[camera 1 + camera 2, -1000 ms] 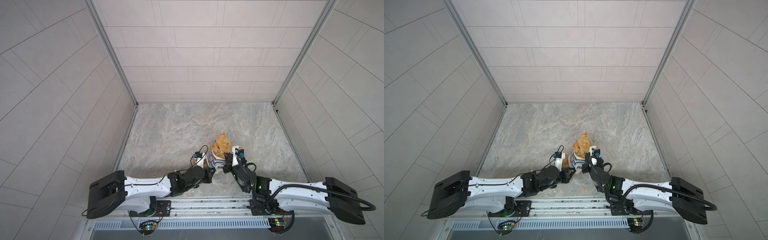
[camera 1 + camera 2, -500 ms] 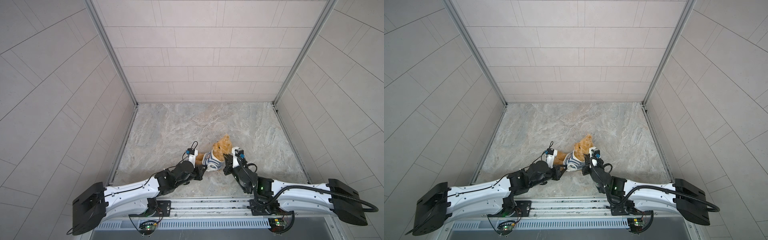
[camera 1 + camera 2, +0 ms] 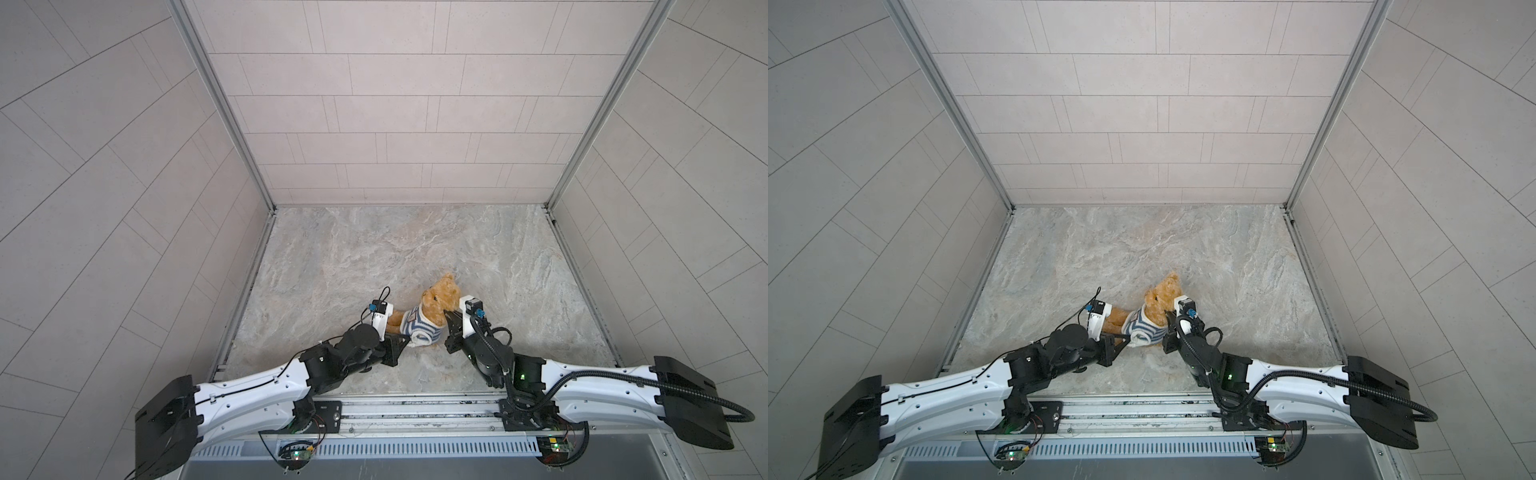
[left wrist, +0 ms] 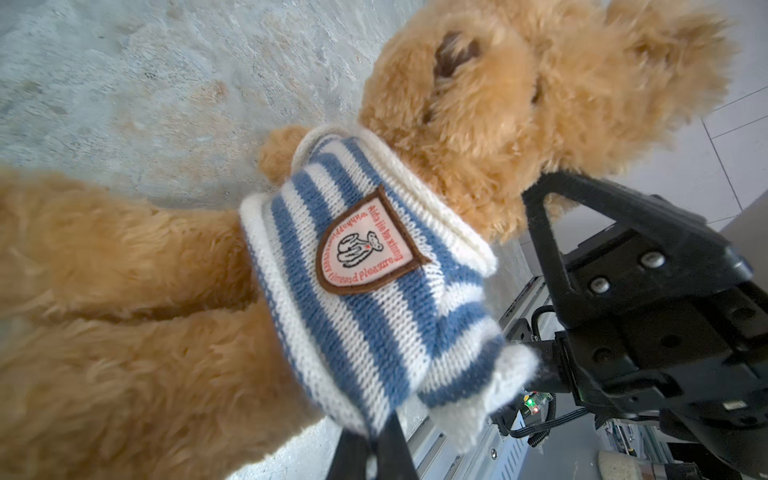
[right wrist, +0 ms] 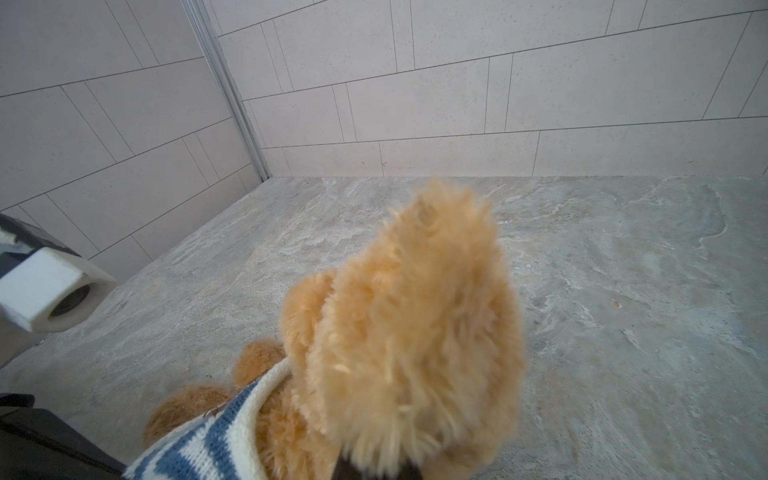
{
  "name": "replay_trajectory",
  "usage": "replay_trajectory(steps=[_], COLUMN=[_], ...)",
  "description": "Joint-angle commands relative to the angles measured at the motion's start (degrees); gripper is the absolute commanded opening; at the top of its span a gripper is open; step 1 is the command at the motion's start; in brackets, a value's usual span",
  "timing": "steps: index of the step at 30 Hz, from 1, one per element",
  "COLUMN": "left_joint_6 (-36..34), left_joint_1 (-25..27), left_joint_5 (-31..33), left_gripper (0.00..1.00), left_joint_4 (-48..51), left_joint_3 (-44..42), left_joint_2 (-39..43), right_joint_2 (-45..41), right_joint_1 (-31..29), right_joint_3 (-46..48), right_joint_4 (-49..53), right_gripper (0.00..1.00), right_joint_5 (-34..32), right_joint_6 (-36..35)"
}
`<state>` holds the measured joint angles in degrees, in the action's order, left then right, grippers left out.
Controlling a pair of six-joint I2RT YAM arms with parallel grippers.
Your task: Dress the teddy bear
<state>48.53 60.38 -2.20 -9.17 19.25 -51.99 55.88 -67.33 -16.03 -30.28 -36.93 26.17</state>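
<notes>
Pale tiled walls (image 3: 399, 104) are filling the upper, left and right parts of both top views. A grey marbled desk (image 3: 374, 249) is lying at lower centre, and metal corner posts (image 3: 220, 104) are running down to its back corners under soft, even light.

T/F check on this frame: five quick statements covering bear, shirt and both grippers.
1. The striped shirt is around the teddy bear at its torso. True.
2. The left gripper is open and clear of the shirt. False: it is shut on the shirt's white edge.
3. The right gripper is at the bear's head. True.
4. The bear lies against the back wall. False: it is near the front edge of the table, between both grippers.
5. The shirt is plain. False: a shield badge sits on the stripes.
</notes>
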Motion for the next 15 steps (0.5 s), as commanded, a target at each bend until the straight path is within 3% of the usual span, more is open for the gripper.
replay_trajectory(steps=[1,6,10,15], left_joint_6=[-1.77,-1.17,-0.40,0.23], left_joint_1=[-0.70,-0.64,-0.70,-0.66], left_joint_5=[0.39,-1.32,-1.10,-1.58], left_gripper=[0.00,0.06,0.20,0.27], left_joint_4=[0.76,-1.93,-3.02,-4.28], left_joint_3=[0.64,1.94,1.67,1.49], left_joint_2=[-1.45,-3.64,-3.90,-3.61], right_joint_2=[0.98,1.12,1.06,1.00], right_joint_1=[0.80,0.80,0.80,0.80], right_joint_3=[-0.48,-0.49,-0.47,-0.31], right_joint_4=[-1.09,-0.76,-0.41,-0.39], right_gripper=[0.00,0.00,0.00,0.00], right_joint_5=[-3.44,-3.11,-3.15,-3.15], right_joint_6=[0.66,1.40,1.60,1.86])
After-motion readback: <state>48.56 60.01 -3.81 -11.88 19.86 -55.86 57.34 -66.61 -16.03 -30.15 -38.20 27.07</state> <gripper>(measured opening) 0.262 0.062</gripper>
